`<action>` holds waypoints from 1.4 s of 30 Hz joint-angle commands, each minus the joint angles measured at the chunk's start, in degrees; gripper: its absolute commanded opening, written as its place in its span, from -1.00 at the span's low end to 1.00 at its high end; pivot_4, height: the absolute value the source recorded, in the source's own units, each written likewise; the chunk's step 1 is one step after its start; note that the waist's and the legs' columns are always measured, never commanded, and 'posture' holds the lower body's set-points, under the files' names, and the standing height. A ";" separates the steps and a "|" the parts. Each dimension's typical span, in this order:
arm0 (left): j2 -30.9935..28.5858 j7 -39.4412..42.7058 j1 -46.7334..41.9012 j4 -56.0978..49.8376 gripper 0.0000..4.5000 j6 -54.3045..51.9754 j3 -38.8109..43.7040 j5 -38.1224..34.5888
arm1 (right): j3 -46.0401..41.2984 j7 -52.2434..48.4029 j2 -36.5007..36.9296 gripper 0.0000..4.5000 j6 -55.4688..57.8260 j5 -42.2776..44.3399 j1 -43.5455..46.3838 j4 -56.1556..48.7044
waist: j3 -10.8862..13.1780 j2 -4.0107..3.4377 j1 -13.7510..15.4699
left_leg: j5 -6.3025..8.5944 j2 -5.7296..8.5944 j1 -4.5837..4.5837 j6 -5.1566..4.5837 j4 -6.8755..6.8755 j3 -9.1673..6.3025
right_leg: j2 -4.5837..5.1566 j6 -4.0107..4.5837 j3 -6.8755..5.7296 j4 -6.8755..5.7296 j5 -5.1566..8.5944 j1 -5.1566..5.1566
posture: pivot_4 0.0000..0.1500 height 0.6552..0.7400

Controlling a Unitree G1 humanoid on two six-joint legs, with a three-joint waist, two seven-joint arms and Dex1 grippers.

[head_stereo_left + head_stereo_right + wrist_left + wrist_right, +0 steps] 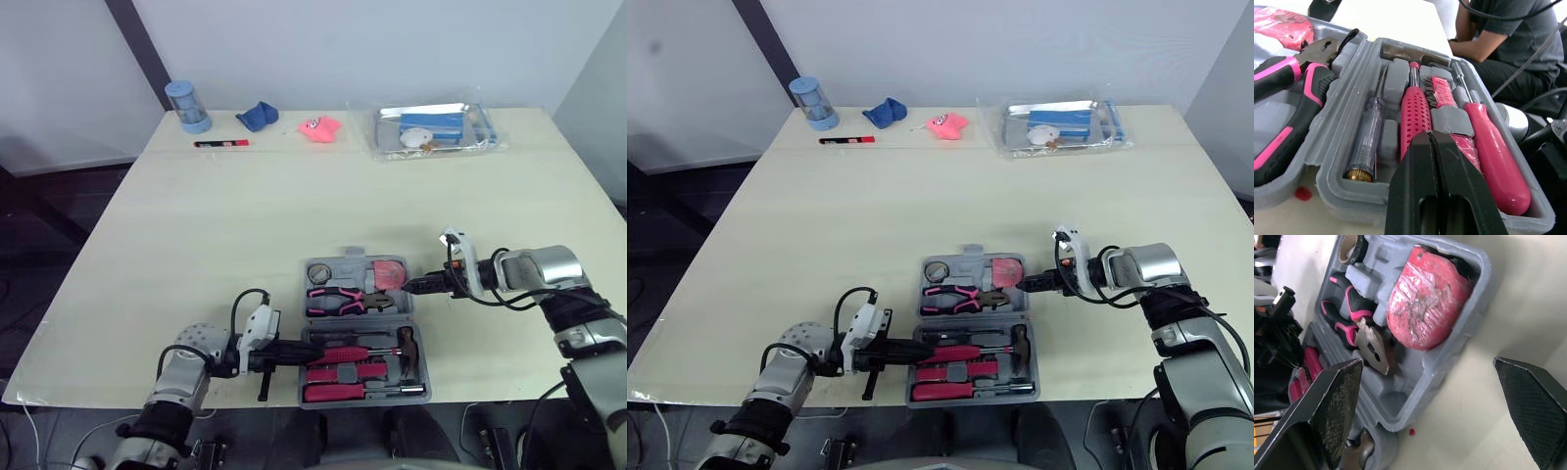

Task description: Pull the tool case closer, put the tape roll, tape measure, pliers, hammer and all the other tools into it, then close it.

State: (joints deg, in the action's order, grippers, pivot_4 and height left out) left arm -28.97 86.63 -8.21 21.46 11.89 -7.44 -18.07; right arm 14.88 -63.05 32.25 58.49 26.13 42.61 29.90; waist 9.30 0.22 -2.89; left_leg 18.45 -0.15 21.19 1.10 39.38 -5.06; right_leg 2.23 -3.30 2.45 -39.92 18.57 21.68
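We hold the left claw (pixel 300 353) together and the right claw (pixel 409 286) apart beside the filled tool case (pixel 343 260), presumably to close it.

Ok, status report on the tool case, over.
Left gripper shut at the case, near left edge. Right gripper open by its far right side. Case open; pliers, hammer, tape measure inside. Nothing seen blocking it.
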 commanded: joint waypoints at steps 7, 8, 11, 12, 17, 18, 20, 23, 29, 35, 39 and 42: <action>0.31 -1.11 0.08 4.57 -0.98 3.83 -1.34 2.32 | -1.22 -4.05 -7.07 1.00 -0.21 -1.57 4.11 7.62 | -0.18 -0.21 -1.09 | 0.06 -0.01 -0.16 -0.10 -0.02 -0.01 | 0.00 0.01 0.04 -0.09 -0.01 -0.09 | 1.00 1.00; 0.18 -1.10 0.13 4.40 -0.98 3.81 -1.39 2.34 | -1.78 -4.24 -7.47 1.00 0.05 -1.40 4.26 7.94 | -0.18 -0.22 -1.16 | 0.05 -0.01 -0.17 -0.09 -0.02 0.00 | 0.00 0.01 0.04 -0.09 -0.01 -0.09 | 1.00 1.00; -0.27 -1.25 0.35 2.46 -0.98 2.65 -1.42 1.99 | -3.62 -4.66 -8.13 1.00 0.80 -0.78 4.29 8.00 | -0.19 -0.23 -1.27 | 0.05 -0.01 -0.19 -0.09 -0.04 -0.01 | -0.01 0.01 0.07 -0.09 -0.01 -0.08 | 1.00 1.00; -0.44 -1.38 0.39 1.67 -0.98 2.17 -1.45 1.88 | -4.07 -4.92 -8.14 1.00 1.08 -0.58 4.18 7.73 | -0.19 -0.24 -1.28 | 0.05 -0.01 -0.19 -0.09 -0.05 -0.01 | -0.02 0.02 0.08 -0.10 -0.01 -0.08 | 1.00 1.00; -1.19 -2.31 0.76 -1.92 -0.98 -0.27 -1.71 1.36 | -6.10 -6.04 -8.03 1.00 3.12 0.87 3.12 5.37 | -0.18 -0.25 -1.24 | 0.05 -0.01 -0.13 -0.09 -0.08 -0.01 | 0.00 0.02 0.09 -0.07 -0.01 -0.02 | 1.00 1.00; -1.34 -2.49 0.87 -2.62 -0.98 -0.72 -1.74 1.25 | -6.84 -5.95 -8.06 1.00 3.74 1.36 3.00 4.92 | -0.17 -0.25 -1.25 | 0.05 -0.01 -0.11 -0.08 -0.09 -0.01 | 0.00 0.02 0.09 -0.06 -0.01 0.01 | 1.00 1.00; -1.73 -2.75 1.23 -4.28 -0.98 -1.62 -1.66 0.94 | -8.48 -5.70 -7.87 1.00 5.10 2.60 2.64 3.68 | -0.16 -0.28 -1.26 | 0.00 0.00 -0.05 0.01 -0.12 -0.02 | 0.00 0.02 0.10 -0.02 -0.01 0.04 | 1.00 1.00; -2.65 -2.86 2.42 -7.76 -0.98 -3.31 -1.01 -0.51 | -10.45 -5.40 -7.16 1.00 7.58 4.42 1.30 0.23 | -0.15 -0.28 -1.23 | 0.00 -0.01 -0.03 0.01 -0.14 -0.03 | 0.01 0.02 0.11 0.01 -0.01 0.05 | 1.00 1.00; -4.65 -3.26 5.02 -12.30 -0.98 -5.55 0.85 -3.15 | -14.81 -3.61 -6.61 1.00 13.40 9.22 -1.48 -7.54 | -0.14 -0.29 -1.03 | 0.07 0.01 0.03 -0.11 -0.15 -0.09 | 0.29 0.02 0.06 0.04 -0.01 0.06 | 1.00 1.00; -6.99 -1.78 9.19 -19.30 -0.98 -11.59 6.58 -12.70 | -17.73 -0.81 -6.19 1.00 17.27 12.76 -4.55 -14.91 | -0.12 -0.28 -1.06 | 0.10 0.01 0.06 -0.17 -0.17 -0.10 | 0.32 0.01 0.05 0.07 -0.01 0.07 | 1.00 1.00; -12.78 -1.01 15.90 -22.10 -0.98 -17.20 15.42 -19.17 | -20.35 0.68 -4.70 1.00 21.59 17.10 -7.81 -23.02 | -0.11 -0.29 -1.12 | 0.12 0.00 0.09 -0.20 -0.21 -0.11 | 0.30 0.01 0.05 0.07 -0.01 0.12 | 1.00 1.00; -15.50 -0.74 19.66 -23.08 -0.98 -20.10 19.81 -21.74 | -22.19 1.82 -3.73 1.00 24.55 20.62 -10.08 -28.32 | -0.07 -0.34 -0.82 | 0.13 0.00 0.19 -0.23 -0.24 -0.13 | 0.34 0.01 0.03 0.11 0.00 0.23 | 1.00 1.00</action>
State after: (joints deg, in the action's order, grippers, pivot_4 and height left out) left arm -44.16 85.16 11.15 0.45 -7.41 11.19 -38.04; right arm -6.03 -61.16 28.42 81.81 43.70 32.38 4.67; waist 9.23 -0.12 -3.71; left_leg 18.58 -0.12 21.40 0.86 39.15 -5.18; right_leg 2.60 -3.28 2.48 -39.81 18.57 21.92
